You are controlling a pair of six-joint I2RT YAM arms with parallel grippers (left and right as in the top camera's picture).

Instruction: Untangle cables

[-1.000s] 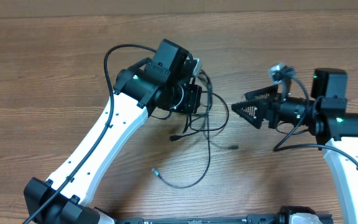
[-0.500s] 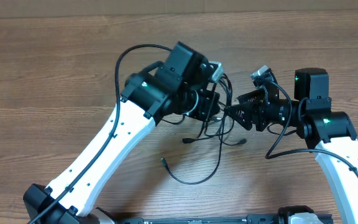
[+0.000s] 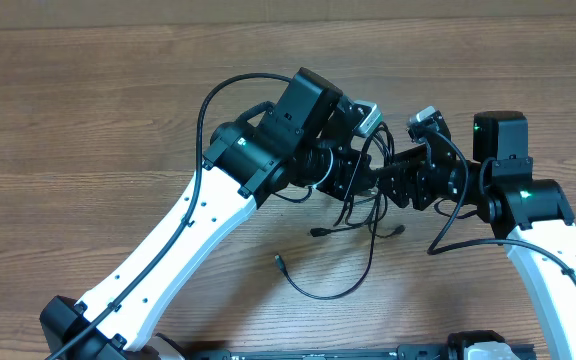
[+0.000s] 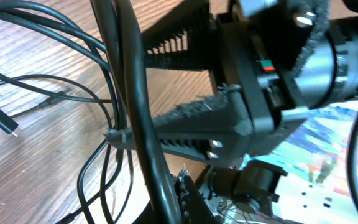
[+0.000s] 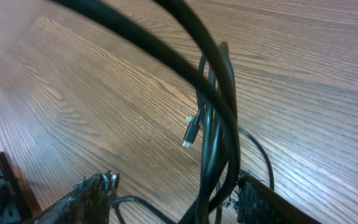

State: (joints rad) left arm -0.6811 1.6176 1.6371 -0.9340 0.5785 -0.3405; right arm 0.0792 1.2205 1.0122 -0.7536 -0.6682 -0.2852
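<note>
Cables [image 3: 361,213] | bunch hangs at frame centre, strands running top to bottom | your left gripper [image 3: 354,171] is clamped on its top | your right gripper [image 3: 388,182] stands parted astride it from the right | close, pull right.

The overhead camera looked straight down on the table [image 3: 88,100] from well above, taking in the whole scene, with the arm bases at its bottom edge. The left wrist camera sat very near the cables [image 4: 129,74], which crossed its lens. It faced the right gripper [image 4: 151,87] at close range. The right wrist camera looked down past its own fingers [image 5: 92,193] at the wood, also close. All three views shared the cables at mid-table. The overhead and left wrist views also shared the right gripper.
</note>
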